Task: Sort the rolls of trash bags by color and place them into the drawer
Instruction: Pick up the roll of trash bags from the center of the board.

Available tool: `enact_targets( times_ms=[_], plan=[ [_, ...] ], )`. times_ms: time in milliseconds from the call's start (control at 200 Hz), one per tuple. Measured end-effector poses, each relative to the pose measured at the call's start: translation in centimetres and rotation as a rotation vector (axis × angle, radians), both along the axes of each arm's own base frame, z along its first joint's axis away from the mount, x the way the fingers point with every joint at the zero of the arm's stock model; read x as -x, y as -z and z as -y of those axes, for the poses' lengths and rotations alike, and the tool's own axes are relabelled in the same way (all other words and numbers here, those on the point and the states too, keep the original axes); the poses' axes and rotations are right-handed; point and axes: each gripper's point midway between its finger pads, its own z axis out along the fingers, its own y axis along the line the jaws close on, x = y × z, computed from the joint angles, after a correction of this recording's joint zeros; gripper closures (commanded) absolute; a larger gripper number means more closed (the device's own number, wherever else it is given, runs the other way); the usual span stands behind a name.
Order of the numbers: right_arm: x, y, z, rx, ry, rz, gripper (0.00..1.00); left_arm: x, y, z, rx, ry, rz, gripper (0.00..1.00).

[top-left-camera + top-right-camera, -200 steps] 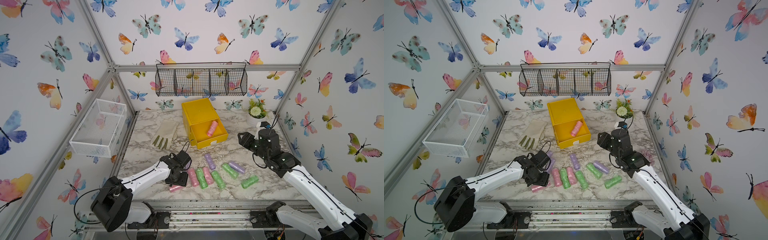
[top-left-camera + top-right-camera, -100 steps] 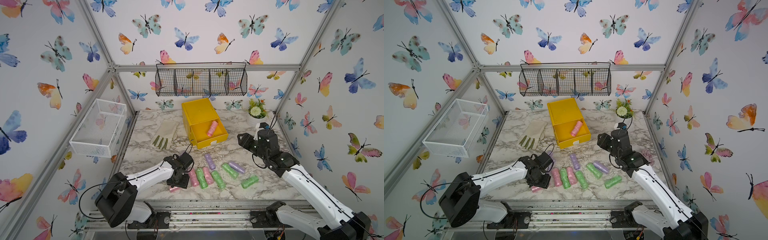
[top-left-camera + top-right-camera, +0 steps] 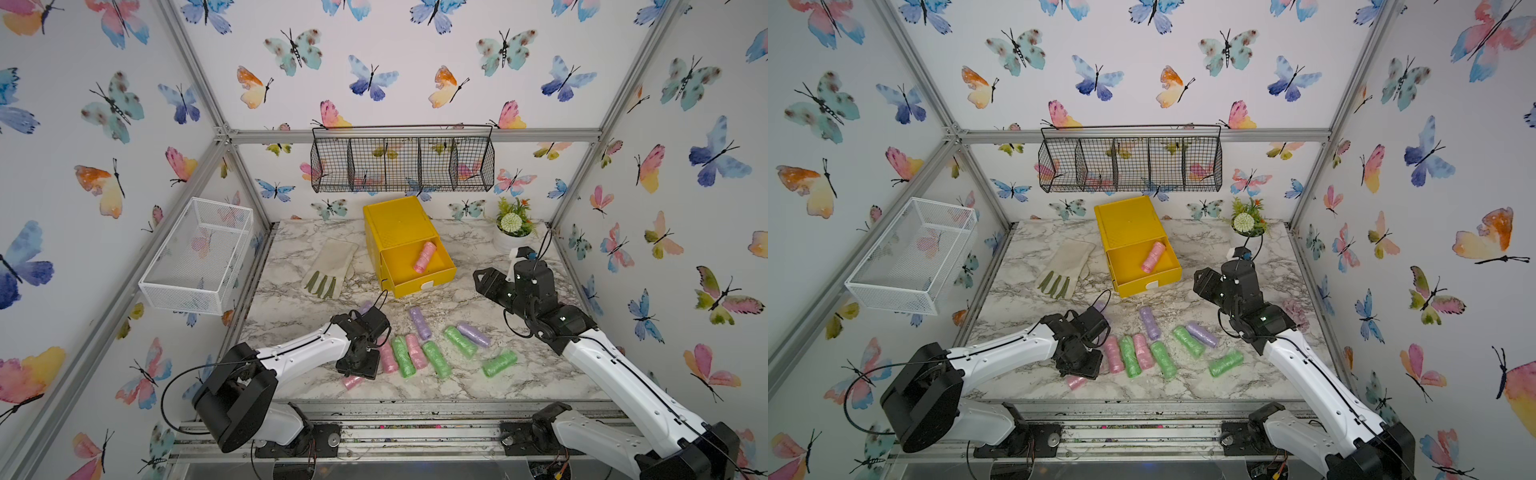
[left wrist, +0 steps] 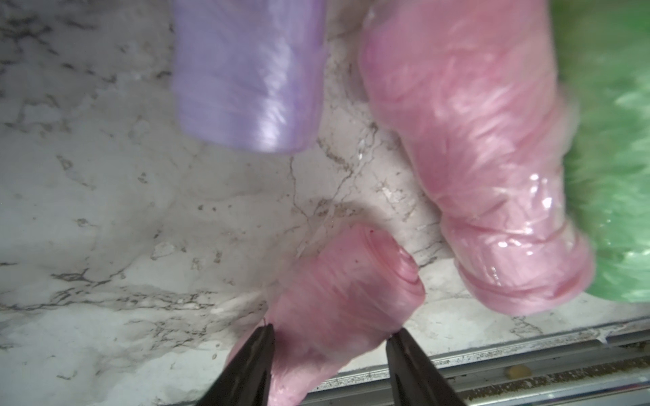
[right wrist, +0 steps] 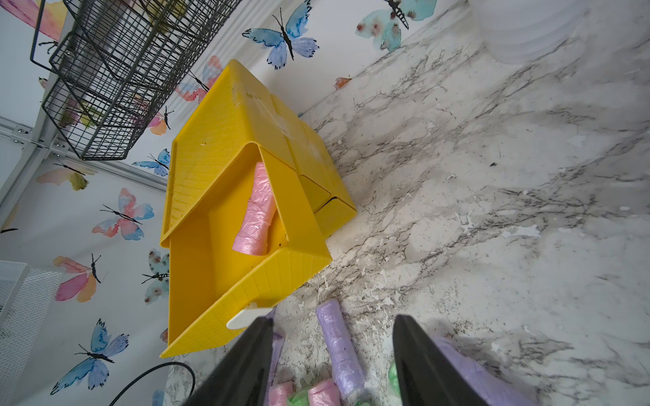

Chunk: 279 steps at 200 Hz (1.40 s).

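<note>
Currently, the left gripper [image 4: 332, 328] is closed across the short width of the crinkly pastel pink trash-bag roll [image 4: 346, 281], which lies on the marble-patterned tabletop [image 4: 123, 211] near its front edge, long axis running between the jaws.

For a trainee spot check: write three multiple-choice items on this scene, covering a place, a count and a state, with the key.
1. The left hand stands: A) around a pink roll near the table's front edge; B) over the glove; C) inside the drawer.
2. Green rolls in view on the table: A) two; B) four; C) six.
3. The top drawer is: A) shut; B) open, empty; C) open, holding one pink roll.
Key: 1 A, its fingers touch that roll's sides; 2 B, four show in both top views; 3 C, the roll lies inside.
</note>
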Motion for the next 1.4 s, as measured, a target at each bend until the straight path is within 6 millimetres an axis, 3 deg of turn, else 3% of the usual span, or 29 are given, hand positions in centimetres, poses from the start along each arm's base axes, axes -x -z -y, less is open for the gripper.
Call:
enact_targets(
  times_ms=[200, 671, 1126, 1281, 1396],
  plan=[
    [0.0, 0.3, 0.0, 0.002, 0.0, -0.006, 0.4, 0.0, 0.2, 0.0, -0.002, -0.006, -0.005, 0.58],
    [0.0, 0.7, 0.2, 0.005, 0.001, -0.016, 0.4, 0.0, 0.5, 0.2, -0.004, -0.003, -0.008, 0.65],
    [0.0, 0.7, 0.3, 0.004, 0.006, -0.015, 0.4, -0.1, 0.6, 0.3, -0.003, -0.017, -0.006, 0.84],
    [0.0, 0.8, 0.2, -0.003, 0.001, -0.009, 0.4, -0.2, -0.1, 0.3, 0.008, -0.024, 0.006, 0.88],
    [0.1, 0.5, 0.3, -0.009, -0.001, -0.001, 0.4, -0.8, -2.3, 0.7, 0.032, -0.029, 0.046, 0.89]
  ],
)
